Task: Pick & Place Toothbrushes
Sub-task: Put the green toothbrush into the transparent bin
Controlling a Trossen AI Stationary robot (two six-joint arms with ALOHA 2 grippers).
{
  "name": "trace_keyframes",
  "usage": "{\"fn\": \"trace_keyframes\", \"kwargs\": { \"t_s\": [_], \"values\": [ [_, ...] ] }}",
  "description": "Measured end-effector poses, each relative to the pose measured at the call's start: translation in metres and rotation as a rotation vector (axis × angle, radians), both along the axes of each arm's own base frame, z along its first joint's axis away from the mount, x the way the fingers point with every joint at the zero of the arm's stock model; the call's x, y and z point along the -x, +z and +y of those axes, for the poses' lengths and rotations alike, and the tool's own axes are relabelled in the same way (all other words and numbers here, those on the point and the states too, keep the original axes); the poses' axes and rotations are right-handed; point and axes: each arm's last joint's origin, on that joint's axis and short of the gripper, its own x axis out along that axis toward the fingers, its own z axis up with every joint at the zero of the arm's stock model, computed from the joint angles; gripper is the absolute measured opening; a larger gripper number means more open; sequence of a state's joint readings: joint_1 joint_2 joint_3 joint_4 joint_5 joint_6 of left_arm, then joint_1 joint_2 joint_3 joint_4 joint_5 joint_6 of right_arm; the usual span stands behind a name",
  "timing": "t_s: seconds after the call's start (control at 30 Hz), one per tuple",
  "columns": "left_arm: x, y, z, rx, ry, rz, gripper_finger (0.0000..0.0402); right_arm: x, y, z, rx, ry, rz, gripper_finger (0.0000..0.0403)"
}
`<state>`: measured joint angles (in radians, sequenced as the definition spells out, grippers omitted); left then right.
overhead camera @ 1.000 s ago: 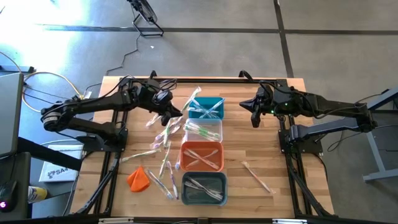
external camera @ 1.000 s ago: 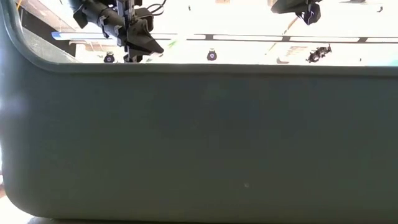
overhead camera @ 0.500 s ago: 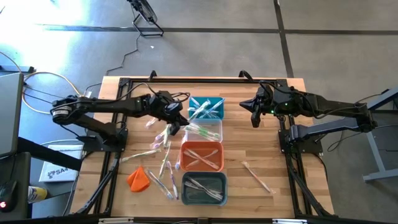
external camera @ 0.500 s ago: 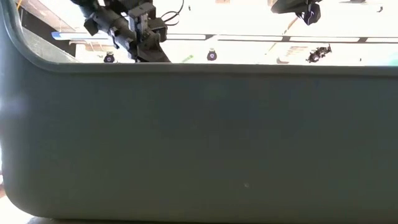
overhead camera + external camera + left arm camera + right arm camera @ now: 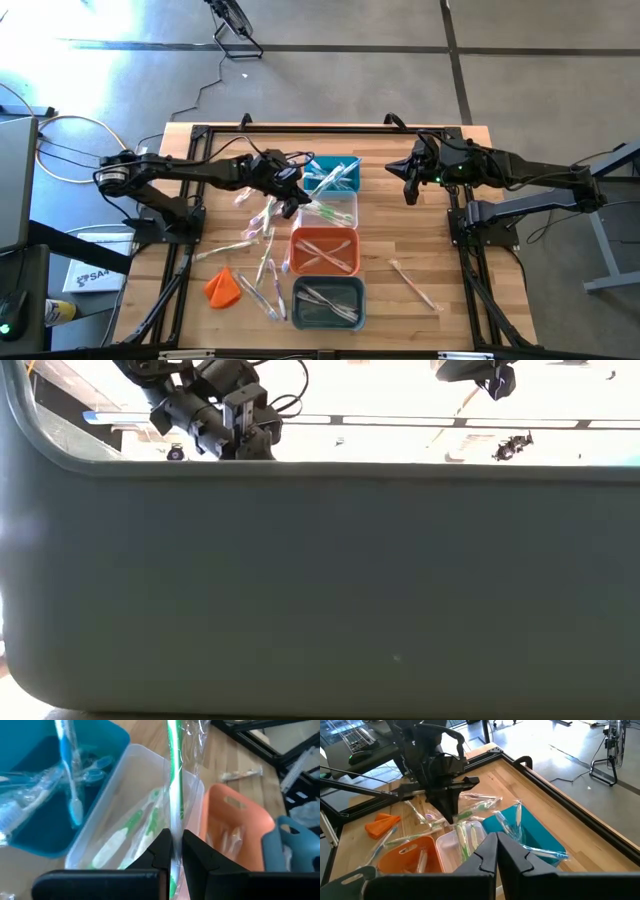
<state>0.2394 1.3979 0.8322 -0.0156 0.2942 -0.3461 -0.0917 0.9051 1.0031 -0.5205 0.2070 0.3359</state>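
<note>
Reaching across the wooden slatted bench (image 5: 420, 240), the left pincer (image 5: 175, 851) is clamped on one green toothbrush in a clear wrapper (image 5: 174, 780) and holds it just above the clear rectangular plastic bin (image 5: 345, 209), second in a column of four bins. That clear bin already holds green-handled toothbrushes (image 5: 131, 825), about two, though wrappers blur the count. Next to it at the far end of the column is the teal rectangular plastic bin (image 5: 348, 163), with about three light blue and white toothbrushes (image 5: 328, 178) inside. On the near side come the orange rectangular plastic bin (image 5: 325, 250), holding two pale toothbrushes crossed, and the grey rectangular plastic bin (image 5: 327, 300), holding two or three pale ones. Several wrapped toothbrushes (image 5: 262, 232) lie scattered loose on the bench to the left of the bins, overlapping too much to count exactly, and one pink toothbrush (image 5: 412, 283) lies alone on the right side. One small orange cloth-like lump (image 5: 222, 286) sits near the bench's front left. The right pincer (image 5: 409, 190) hangs with its fingers pressed together and empty above the bench to the right of the teal bin.
</note>
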Motion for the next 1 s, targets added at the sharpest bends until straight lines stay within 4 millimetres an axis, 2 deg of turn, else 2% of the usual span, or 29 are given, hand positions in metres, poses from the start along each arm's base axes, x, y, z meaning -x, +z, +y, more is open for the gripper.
{"fn": "trace_keyframes", "kwargs": {
  "t_s": [0.47, 1.0],
  "values": [
    [-0.0006, 0.0005, -0.0026, 0.012, -0.031, -0.008, 0.0022, 0.0, 0.0, 0.0, 0.0, 0.0, 0.0, 0.0002],
    [-0.0003, -0.0015, -0.0088, -0.089, -0.122, 0.002, 0.0022, 0.0, 0.0001, 0.0, 0.0, 0.0, 0.0, 0.0002]
  ]
}}
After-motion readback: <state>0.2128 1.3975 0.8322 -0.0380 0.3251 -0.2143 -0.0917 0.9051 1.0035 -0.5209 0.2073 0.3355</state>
